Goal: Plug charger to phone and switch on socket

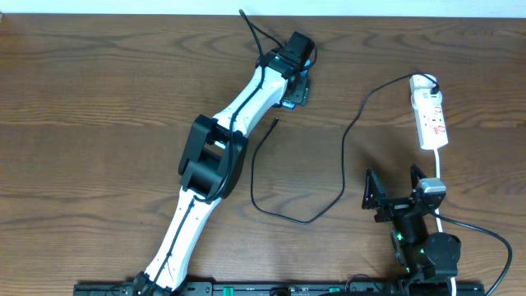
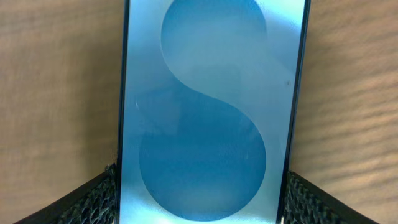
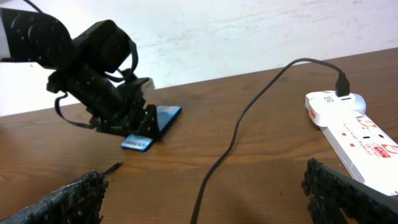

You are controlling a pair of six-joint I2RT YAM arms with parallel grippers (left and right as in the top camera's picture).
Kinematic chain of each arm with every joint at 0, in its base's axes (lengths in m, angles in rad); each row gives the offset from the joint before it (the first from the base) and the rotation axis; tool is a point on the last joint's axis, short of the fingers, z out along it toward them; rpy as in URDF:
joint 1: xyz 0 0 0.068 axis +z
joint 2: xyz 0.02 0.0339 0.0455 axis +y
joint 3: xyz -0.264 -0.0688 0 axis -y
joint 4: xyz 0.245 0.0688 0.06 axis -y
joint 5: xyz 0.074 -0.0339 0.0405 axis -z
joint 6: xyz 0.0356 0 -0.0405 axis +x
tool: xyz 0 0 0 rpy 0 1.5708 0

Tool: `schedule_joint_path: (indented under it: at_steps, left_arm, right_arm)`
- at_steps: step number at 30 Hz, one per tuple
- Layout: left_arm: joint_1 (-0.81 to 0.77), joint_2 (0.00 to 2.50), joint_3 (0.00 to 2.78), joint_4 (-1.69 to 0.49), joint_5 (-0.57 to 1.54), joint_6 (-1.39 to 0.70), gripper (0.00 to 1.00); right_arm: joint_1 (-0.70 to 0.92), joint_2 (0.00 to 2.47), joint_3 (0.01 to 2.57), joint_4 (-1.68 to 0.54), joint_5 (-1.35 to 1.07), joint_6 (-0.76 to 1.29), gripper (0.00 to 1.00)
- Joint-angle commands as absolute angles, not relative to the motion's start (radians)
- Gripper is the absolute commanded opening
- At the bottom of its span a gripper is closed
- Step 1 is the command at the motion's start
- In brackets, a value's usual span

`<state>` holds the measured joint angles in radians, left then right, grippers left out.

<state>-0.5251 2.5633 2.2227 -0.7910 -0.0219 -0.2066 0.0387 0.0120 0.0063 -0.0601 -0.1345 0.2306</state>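
Behind brown wood-grain table (image 1: pixel 99 99), white wall (image 3: pixel 249 31)

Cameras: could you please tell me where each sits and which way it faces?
Overhead: above the table, looking straight down; both arms show.
Left wrist: on the left arm, looking down at the phone between its jaws.
Right wrist: on the right arm, looking across at the power strip; open jaws show.
Shared: overhead and right wrist both show the cable.
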Motion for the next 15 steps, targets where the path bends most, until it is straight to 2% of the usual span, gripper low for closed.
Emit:
schedule_joint_path:
  at_steps: [1, 9, 15]
  left_arm:
    - [-0.523, 2.600, 2.171, -0.895, -0.006, -0.384, 0.79]
    - [-0.523, 2.589, 2.171, -1.013, 0.151, -0.589, 0.79]
    - [-0.546, 2.589, 2.171, -1.129, 0.152, -0.599, 0.79]
  right_arm:
    - [0.045, 0.007, 0.006, -0.064, -0.133, 0.239, 0.99]
    - [0.045, 0.007, 0.006, -0.064, -0.133, 0.239, 0.99]
    - [0.045, 0.007, 0.006, -0.064, -0.133, 0.239, 0.99]
